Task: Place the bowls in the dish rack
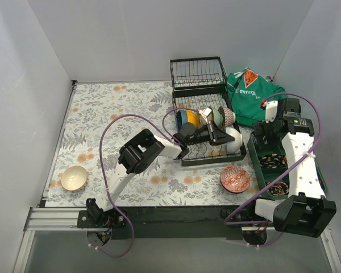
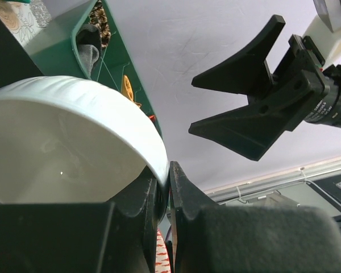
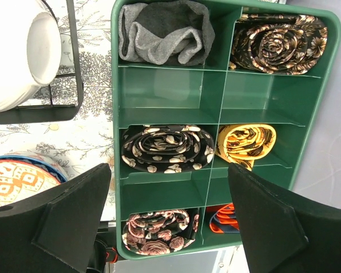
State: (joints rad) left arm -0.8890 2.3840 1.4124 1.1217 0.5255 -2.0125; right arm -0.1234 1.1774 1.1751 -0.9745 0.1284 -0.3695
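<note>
- White round ceramic bowl (image 2: 62, 142) is pinched by its rim between the pressed-together fingers of the left gripper (image 2: 166, 175). In the wrist view its wall rises up and to the left of the gripper, hollow side facing the camera.
- Seen from above, this bowl stands on edge with its opening turned toward the left arm, over the near right corner of the large black wire dish rack (image 1: 198, 74). Whether it already rests on the wires cannot be told.
- The coming move, as I judge it, turns on that relation. The bowl's rim has to line up with the curved slots beneath it, so the gripper would lower straight and part only once the wires carry the weight.
- Deeper in the rack, a yellow-and-blue bowl (image 1: 187, 118) and a brown patterned bowl (image 1: 228, 116) stand on edge in a row across it, just beyond the held one.
- Right gripper (image 3: 169, 170) is spread wide with nothing between its fingers. It hangs over the green compartmented plastic tray (image 3: 213, 96), which sits to the right of the rack.
- Two bowls lie loose on the floral-patterned table (image 1: 131, 96). A red patterned round bowl (image 1: 235, 179) sits just in front of the rack's near right corner, nearer the right arm. A cream round bowl (image 1: 74, 178) sits well apart at the near left, nearer the left arm.
</note>
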